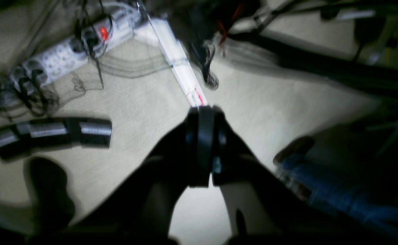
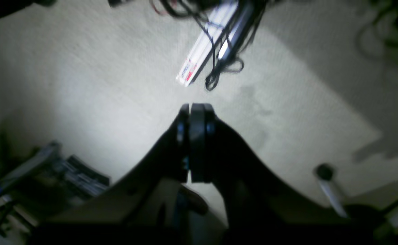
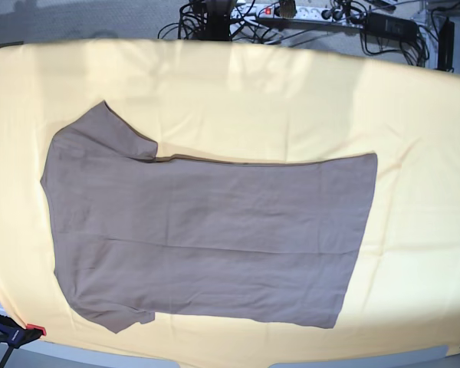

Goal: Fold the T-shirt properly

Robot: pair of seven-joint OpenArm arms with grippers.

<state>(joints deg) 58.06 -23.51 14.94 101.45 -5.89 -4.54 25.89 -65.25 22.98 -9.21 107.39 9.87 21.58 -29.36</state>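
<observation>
The taupe-brown T-shirt (image 3: pixel 207 238) lies spread flat on the table in the base view. Its neck end and both short sleeves point left and its hem points right. Neither arm shows in the base view. In the left wrist view my left gripper (image 1: pixel 204 112) is shut and empty, hanging over pale carpet away from the shirt. My right gripper (image 2: pixel 195 109) is also shut with nothing between its fingers, likewise above the floor. The T-shirt does not appear in either wrist view.
A pale-yellow cloth (image 3: pixel 291 100) covers the table under the shirt, held by a clamp (image 3: pixel 15 333) at the front left corner. On the floor lie a power strip (image 1: pixel 66 51), tangled cables (image 1: pixel 209 68), a white rail (image 1: pixel 178 64) and a black cylinder (image 1: pixel 49 132).
</observation>
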